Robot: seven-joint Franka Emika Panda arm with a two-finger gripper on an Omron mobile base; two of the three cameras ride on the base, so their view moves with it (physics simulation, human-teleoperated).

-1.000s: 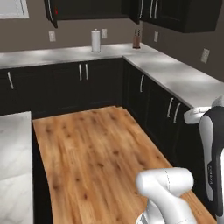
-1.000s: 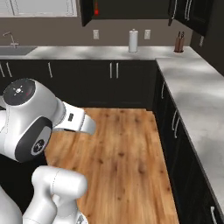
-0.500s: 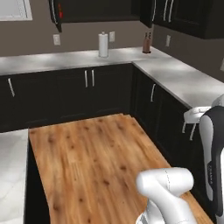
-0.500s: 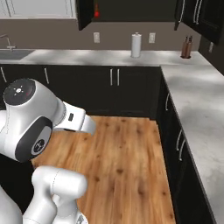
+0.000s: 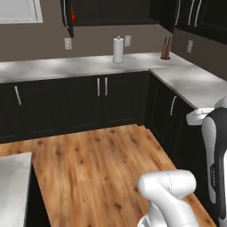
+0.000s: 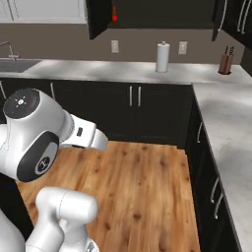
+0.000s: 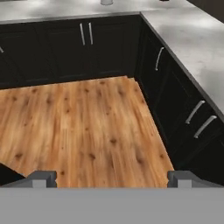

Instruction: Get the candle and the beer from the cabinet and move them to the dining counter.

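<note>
The cabinet (image 5: 111,11) hangs black on the far wall, with both doors (image 5: 66,17) swung open. Inside it, the red of the beer (image 5: 73,15) shows small and far off; in the right base view the beer (image 6: 114,14) stands just behind the open left door (image 6: 98,19). The candle is hidden. A corner of the dining counter (image 5: 13,186) shows marble at the lower left. My gripper (image 7: 111,178) is open and holds nothing, its fingertips (image 7: 43,177) wide apart above the wooden floor, far from the cabinet.
A marble worktop (image 5: 88,64) runs along the wall and turns down the right side (image 5: 195,84) over dark lower cabinets. On it stand a paper towel roll (image 5: 118,49) and a knife block (image 5: 165,48). A sink faucet (image 6: 5,47) is at the left. Wooden floor (image 5: 97,168) lies between.
The whole picture has shifted: the base has driven toward the wall, so worktop and cabinet look nearer and the dining counter has slid off to the lower left. The gripper stays open.
</note>
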